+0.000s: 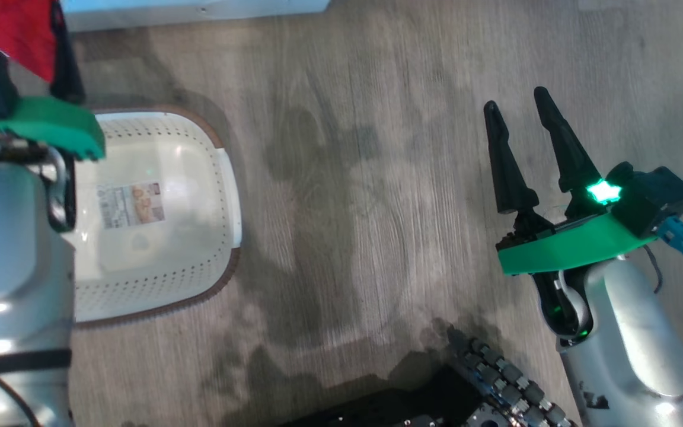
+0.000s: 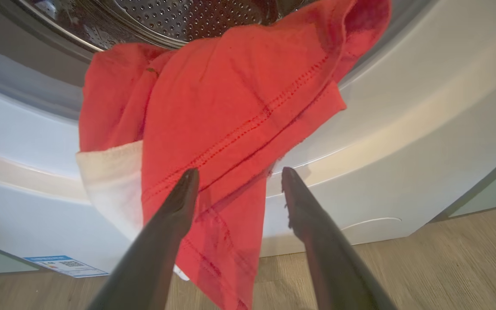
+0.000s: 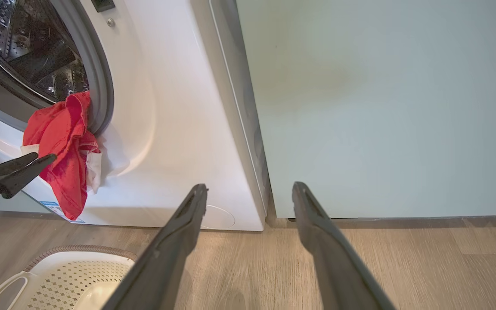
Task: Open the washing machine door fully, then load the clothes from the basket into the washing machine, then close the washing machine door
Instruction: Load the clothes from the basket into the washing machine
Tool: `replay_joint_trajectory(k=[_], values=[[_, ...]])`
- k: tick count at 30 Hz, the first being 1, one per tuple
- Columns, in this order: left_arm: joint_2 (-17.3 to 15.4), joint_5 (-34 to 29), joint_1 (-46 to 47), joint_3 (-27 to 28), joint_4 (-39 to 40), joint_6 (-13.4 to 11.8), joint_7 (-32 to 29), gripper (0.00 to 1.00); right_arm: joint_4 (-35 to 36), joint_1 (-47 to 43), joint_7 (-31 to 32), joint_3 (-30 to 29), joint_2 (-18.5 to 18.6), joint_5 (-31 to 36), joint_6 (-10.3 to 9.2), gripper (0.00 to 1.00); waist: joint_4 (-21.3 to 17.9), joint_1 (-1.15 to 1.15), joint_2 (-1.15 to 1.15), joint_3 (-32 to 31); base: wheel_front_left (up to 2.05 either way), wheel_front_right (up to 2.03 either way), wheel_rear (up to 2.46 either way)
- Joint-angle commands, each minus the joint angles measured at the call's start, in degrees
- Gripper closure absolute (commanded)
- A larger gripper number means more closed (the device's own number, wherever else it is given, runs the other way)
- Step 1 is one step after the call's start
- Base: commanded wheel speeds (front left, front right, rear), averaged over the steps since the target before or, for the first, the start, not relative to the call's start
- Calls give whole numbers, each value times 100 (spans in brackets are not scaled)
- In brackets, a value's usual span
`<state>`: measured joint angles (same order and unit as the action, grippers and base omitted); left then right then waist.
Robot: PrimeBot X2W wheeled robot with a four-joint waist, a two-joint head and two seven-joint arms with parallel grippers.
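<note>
**Clothes are hanging half out of the drum**

Your left jaws are standing wide open and holding nothing, with the tips right at the clothes [image 2: 230, 120]. Those are draping over the lower lip of the washing machine [image 3: 179, 129] mouth and dangling down its white front. The basket [image 1: 199, 148] is sitting on the wood floor [image 1: 377, 178] in front of it. Your right jaws are hovering open too, well apart from the clothes, pointing at where the machine is meeting the pale green cabinet panel [image 3: 381, 107].

The red-and-white clothes [image 2: 230, 129] hang over the drum-mouth lip of the washing machine [image 3: 179, 129], the white basket [image 1: 230, 196] upright nearby.
</note>
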<state>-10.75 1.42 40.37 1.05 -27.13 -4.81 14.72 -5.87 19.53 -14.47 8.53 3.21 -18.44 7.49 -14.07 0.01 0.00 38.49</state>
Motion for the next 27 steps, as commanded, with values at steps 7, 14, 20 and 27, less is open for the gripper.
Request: replay_joint_trajectory(k=[7, 14, 20, 27], values=[[-515, -257, 767, 137, -701, -309, 13, 0, 253, 48, -53, 209, -33, -216, 0, 0, -286, -1, 0, 292, 0, 0, 0], [-638, -314, 1158, 65, -1150, -359, 17, 0, 269, 57, -53, 247, -33, -284, 0, 0, -376, -1, 0, 384, 0, 0, 0], [-693, -265, 1372, 83, -1369, -453, 23, 0, 262, 66, -53, 257, -33, -322, 0, 0, -411, -1, 0, 413, 0, 0, 0], [-713, -187, 1535, 60, -1243, -508, 27, 0, 230, 98, -53, 338, -33, -269, 0, 0, -383, -1, 0, 433, 0, 0, 0]])
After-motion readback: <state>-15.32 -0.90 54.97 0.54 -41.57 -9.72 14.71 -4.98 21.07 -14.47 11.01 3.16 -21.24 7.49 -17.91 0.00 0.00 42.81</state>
